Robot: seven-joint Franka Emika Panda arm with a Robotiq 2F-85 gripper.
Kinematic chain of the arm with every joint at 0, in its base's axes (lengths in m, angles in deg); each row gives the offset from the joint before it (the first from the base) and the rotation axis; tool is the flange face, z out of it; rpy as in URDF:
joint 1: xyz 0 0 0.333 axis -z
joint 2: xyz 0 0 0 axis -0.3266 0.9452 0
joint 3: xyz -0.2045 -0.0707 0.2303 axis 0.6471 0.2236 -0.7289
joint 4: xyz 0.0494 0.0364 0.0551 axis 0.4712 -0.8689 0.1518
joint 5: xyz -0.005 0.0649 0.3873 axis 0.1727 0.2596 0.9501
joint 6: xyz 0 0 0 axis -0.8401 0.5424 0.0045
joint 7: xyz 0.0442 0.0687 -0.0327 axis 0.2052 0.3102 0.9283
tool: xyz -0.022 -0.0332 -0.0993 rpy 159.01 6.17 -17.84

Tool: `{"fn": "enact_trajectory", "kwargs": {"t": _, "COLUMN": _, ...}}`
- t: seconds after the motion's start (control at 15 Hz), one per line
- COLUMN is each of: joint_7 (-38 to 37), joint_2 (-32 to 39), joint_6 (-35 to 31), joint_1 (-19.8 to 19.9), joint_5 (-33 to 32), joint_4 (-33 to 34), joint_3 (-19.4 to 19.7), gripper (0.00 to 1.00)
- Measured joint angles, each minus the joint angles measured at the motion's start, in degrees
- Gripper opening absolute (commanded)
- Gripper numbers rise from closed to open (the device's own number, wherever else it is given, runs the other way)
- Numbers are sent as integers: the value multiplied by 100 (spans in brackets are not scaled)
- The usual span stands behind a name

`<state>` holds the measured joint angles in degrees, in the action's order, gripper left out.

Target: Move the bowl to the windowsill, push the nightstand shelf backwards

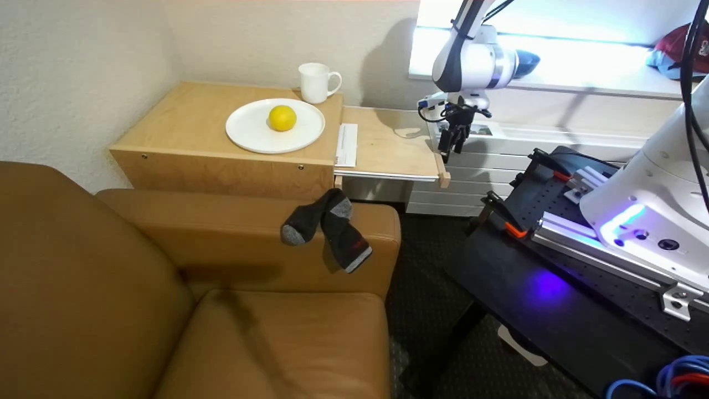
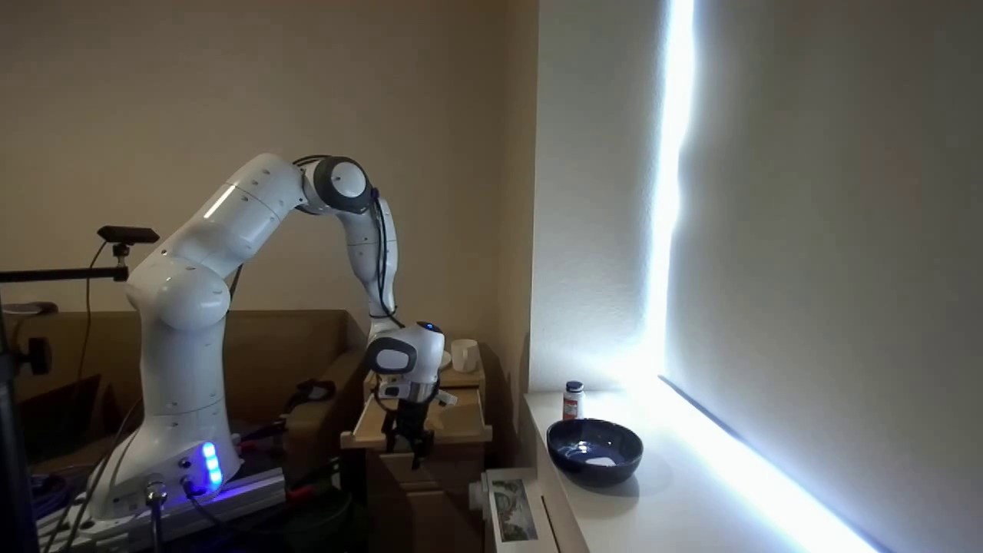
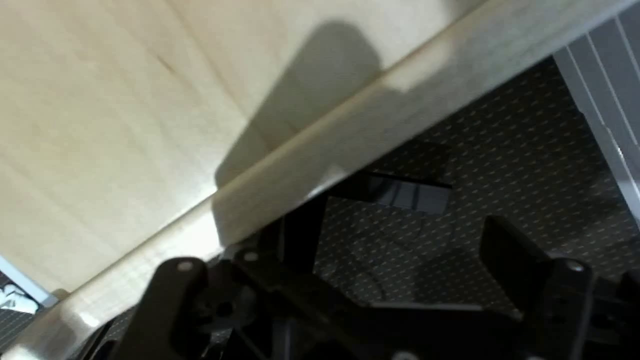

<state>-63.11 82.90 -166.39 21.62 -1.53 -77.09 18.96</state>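
Note:
The dark bowl (image 2: 595, 453) stands upright on the white windowsill (image 2: 691, 507). In an exterior view the bowl (image 1: 526, 64) shows partly behind my arm, on the bright windowsill (image 1: 587, 72). The light-wood nightstand shelf (image 1: 396, 141) is pulled out from the nightstand; it also shows in an exterior view (image 2: 457, 421) and fills the upper left of the wrist view (image 3: 125, 110). My gripper (image 1: 452, 148) points down just outside the shelf's raised front edge. Its fingers are apart with only dark floor between them in the wrist view (image 3: 345, 255). I cannot tell whether it touches the edge.
The nightstand top (image 1: 177, 122) bears a white plate (image 1: 249, 138) with a yellow fruit (image 1: 282, 118) and a white mug (image 1: 314, 83). Socks (image 1: 332, 221) lie on the brown sofa's arm. A white radiator (image 1: 554, 149) is below the windowsill. A small bottle (image 2: 573, 401) stands behind the bowl.

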Motion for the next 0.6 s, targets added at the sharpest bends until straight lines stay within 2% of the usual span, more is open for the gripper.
{"fn": "enact_trajectory", "kwargs": {"t": 0.2, "joint_7": -196, "joint_2": -6, "joint_6": -135, "joint_1": -339, "joint_5": -45, "joint_4": 163, "joint_3": 2, "gripper": 100}}
{"fn": "enact_trajectory", "kwargs": {"t": 0.33, "joint_7": -403, "joint_2": -28, "joint_6": -263, "joint_1": -708, "joint_5": -200, "joint_4": 289, "joint_3": 45, "gripper": 100}}
{"fn": "enact_trajectory", "kwargs": {"t": 0.6, "joint_7": -1122, "joint_2": -65, "joint_6": -330, "joint_1": -1900, "joint_5": -985, "joint_4": 655, "joint_3": 480, "gripper": 100}}
